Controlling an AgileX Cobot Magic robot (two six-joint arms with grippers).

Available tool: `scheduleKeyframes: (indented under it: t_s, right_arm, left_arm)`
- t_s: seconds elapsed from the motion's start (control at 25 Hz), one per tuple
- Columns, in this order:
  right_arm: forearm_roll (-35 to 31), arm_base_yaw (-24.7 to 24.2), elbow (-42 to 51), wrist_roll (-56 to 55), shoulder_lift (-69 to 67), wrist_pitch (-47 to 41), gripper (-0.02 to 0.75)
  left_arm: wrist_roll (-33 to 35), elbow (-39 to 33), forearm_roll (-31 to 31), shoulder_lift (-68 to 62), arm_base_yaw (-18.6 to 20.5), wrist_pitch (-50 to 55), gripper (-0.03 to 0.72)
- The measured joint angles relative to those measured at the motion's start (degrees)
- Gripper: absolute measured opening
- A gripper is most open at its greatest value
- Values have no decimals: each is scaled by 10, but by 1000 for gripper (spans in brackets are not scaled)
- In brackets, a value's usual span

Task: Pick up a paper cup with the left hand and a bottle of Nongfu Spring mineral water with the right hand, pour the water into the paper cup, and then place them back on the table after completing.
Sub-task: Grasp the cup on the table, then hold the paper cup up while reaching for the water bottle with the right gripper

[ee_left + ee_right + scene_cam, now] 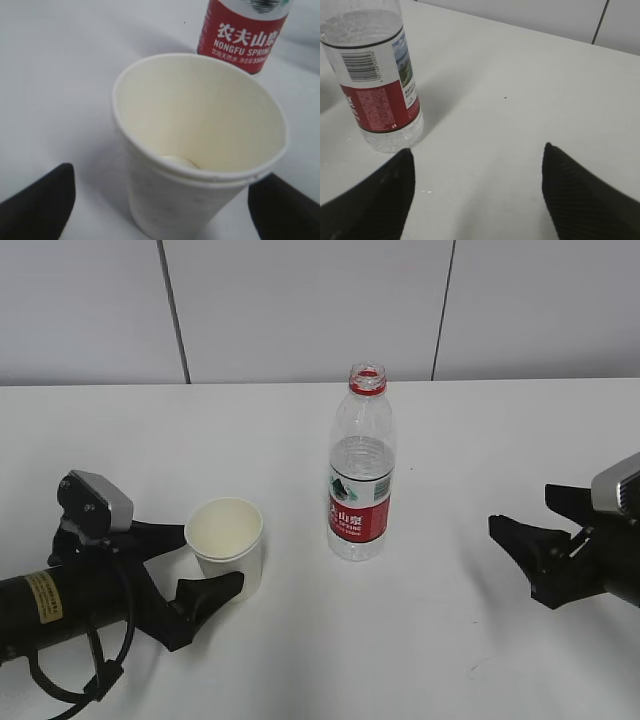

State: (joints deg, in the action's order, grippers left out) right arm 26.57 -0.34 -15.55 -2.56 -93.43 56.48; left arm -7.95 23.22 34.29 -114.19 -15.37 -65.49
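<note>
On the left of the white counter (300, 660), the left hand (205, 562) is seen with its jaws spread around an upright paper cup (227, 543); contact cannot be told. The left wrist view alone shows the cup (200, 145) to be empty inside. At centre stands an uncapped Nongfu Spring bottle (361, 468), water (361, 462) filling it roughly to the label's top; its barcode is visible in the right wrist view (375, 75). On the right, the right hand (532, 530) rests well apart from the bottle, jaws spread and empty.
</note>
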Motion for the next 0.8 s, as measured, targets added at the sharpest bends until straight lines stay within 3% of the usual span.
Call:
scheduleKeyframes:
  t_s: [0.48, 0.8]
  right_arm:
    - [5, 0, 0, 0, -14, 32, 587]
    - [5, 0, 0, 0, -52, 81, 587]
  left_arm:
    - [-28, 34, 30, -10, -6, 0, 622]
    - [-29, 35, 33, -10, -6, 0, 507]
